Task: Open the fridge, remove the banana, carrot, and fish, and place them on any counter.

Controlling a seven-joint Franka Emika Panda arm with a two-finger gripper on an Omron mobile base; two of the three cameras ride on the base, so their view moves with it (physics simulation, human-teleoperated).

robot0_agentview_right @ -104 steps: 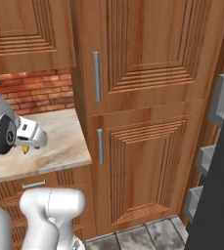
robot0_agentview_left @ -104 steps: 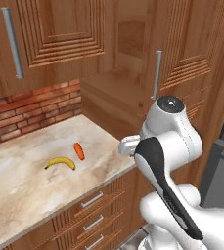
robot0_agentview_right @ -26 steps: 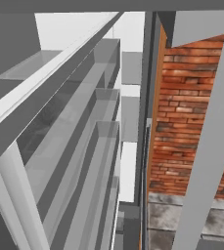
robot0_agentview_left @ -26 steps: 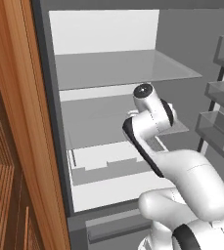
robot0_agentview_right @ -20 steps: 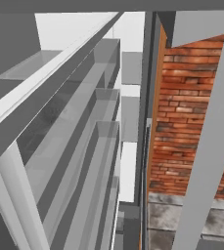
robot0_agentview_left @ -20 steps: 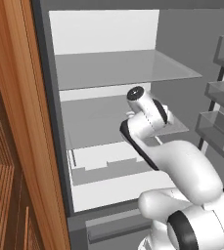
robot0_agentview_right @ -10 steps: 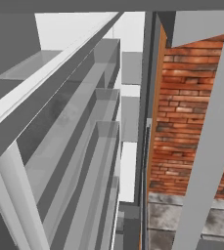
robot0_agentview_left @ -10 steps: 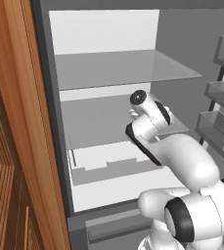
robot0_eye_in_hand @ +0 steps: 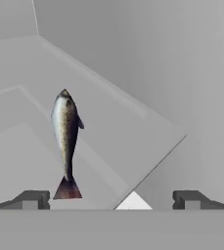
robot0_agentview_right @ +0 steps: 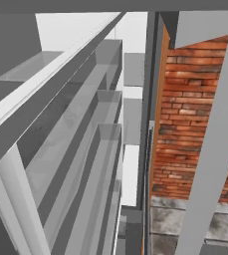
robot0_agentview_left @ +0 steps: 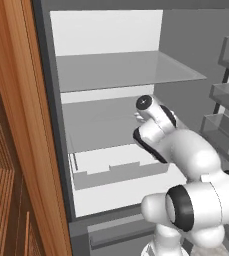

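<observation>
The fridge (robot0_agentview_left: 51, 125) stands open, its white inside and grey shelves facing me. My arm reaches in over the middle shelf (robot0_agentview_left: 101, 125). In the hand view the fish (robot0_eye_in_hand: 66, 136), small, grey and silvery with a reddish tail, lies on the pale shelf ahead and left of centre. My gripper (robot0_eye_in_hand: 111, 199) is open, and its left fingertip (robot0_eye_in_hand: 33, 199) sits just left of the fish's tail. Nothing is between the fingers. The banana, the carrot and the counter are out of view.
A white drawer (robot0_agentview_left: 116, 172) sits below the middle shelf. The open fridge door with its grey racks (robot0_agentview_right: 100, 144) stands close on the right. A wooden cabinet side (robot0_agentview_left: 16, 150) flanks the fridge on the left. A brick wall (robot0_agentview_right: 190, 114) lies beyond the door.
Five seconds ago the base faced the counter with the banana and carrot on it; now it faces the open fridge. Over the last second the hand pushed slightly deeper and lower inside.
</observation>
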